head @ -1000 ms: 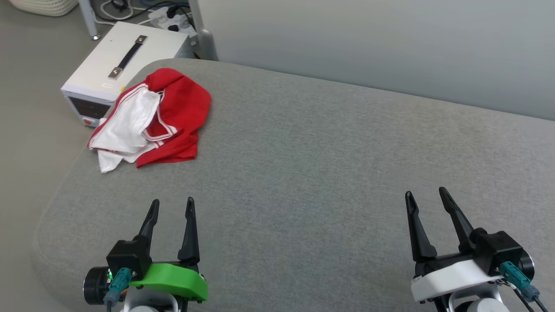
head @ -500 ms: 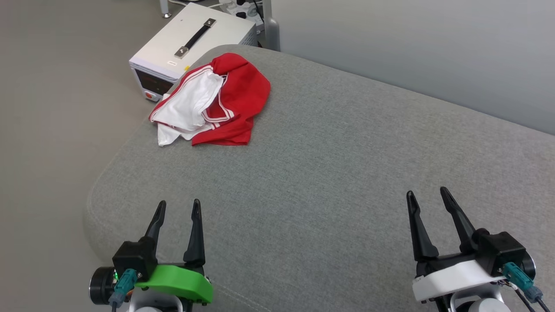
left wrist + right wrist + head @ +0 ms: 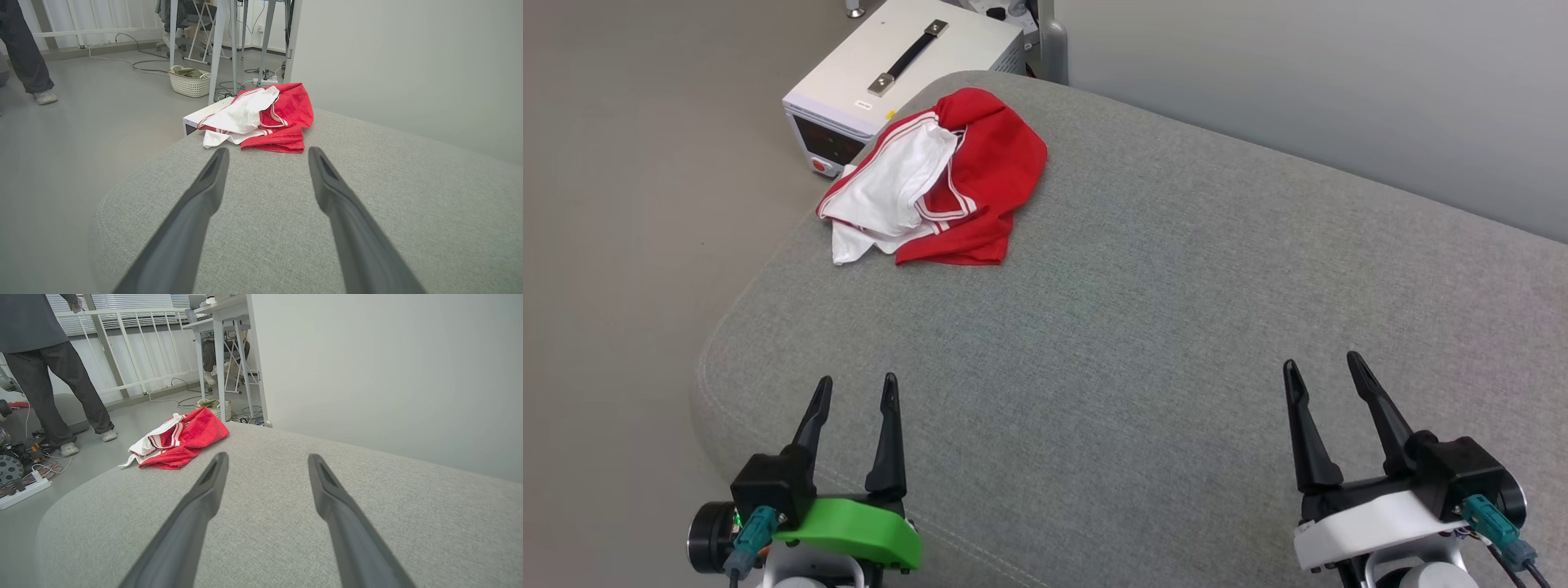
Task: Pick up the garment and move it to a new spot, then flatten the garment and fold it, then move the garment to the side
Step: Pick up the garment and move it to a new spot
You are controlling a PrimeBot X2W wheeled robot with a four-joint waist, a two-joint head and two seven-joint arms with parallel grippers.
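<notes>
Red garment (image 3: pixel 988 163) sat crumpled upper left on the bench (image 3: pixel 1143 327) corner (pickup not started), so left hand (image 3: pixel 858 380) and right hand (image 3: pixel 1321 359) hung low, fingers apart, empty.

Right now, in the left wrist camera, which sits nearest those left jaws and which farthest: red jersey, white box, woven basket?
1. The garment, crumpled on the grey cushion, straight ahead.
2. The white box, on the floor just behind it, to its left.
3. The woven basket, farther back beside a table leg.
</notes>
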